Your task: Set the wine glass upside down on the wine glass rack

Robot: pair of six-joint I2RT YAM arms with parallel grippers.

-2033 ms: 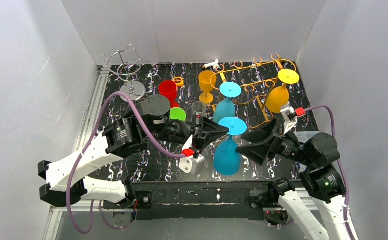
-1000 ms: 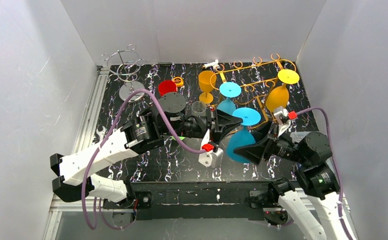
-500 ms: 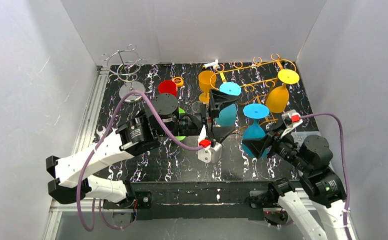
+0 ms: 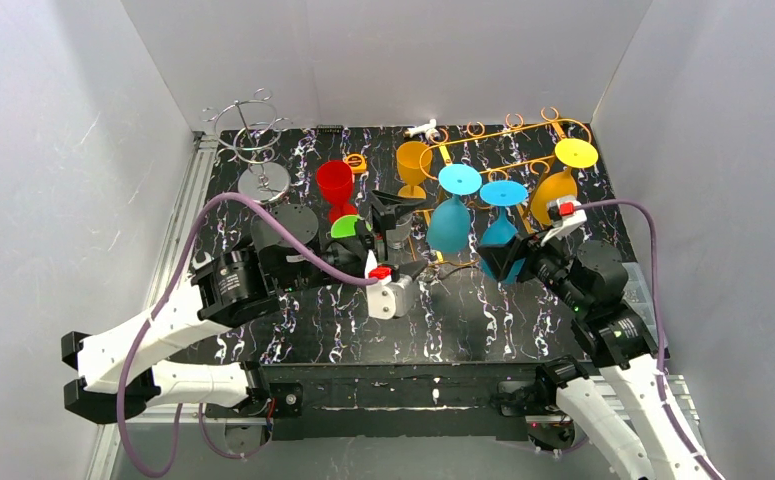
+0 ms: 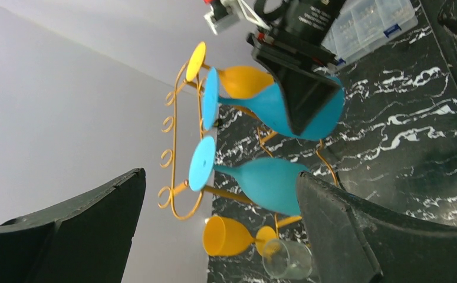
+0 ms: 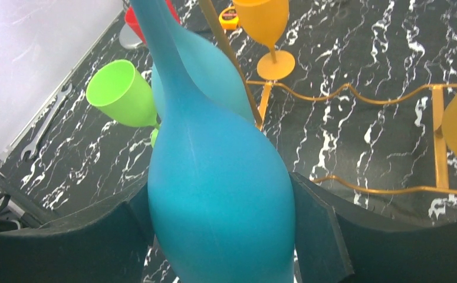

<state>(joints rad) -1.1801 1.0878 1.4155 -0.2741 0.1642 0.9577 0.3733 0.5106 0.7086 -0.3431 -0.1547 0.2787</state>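
A blue wine glass hangs upside down with my right gripper shut on its bowl; both fingers press its sides. Its foot is level with the rails of the gold wire wine glass rack, between a second inverted blue glass and an inverted orange glass. I cannot tell whether the foot rests on the rails. My left gripper is open and empty, left of the rack. In the left wrist view it faces the rack and the held glass.
An upright orange glass stands by the rack's left end, with a clear tumbler near it. A red glass and a green glass stand by the left arm. A silver wire stand is at the back left.
The left gripper opened, let go of the blue glass and drew back to the left. The right gripper carried the glass away from the front edge up to the rack.
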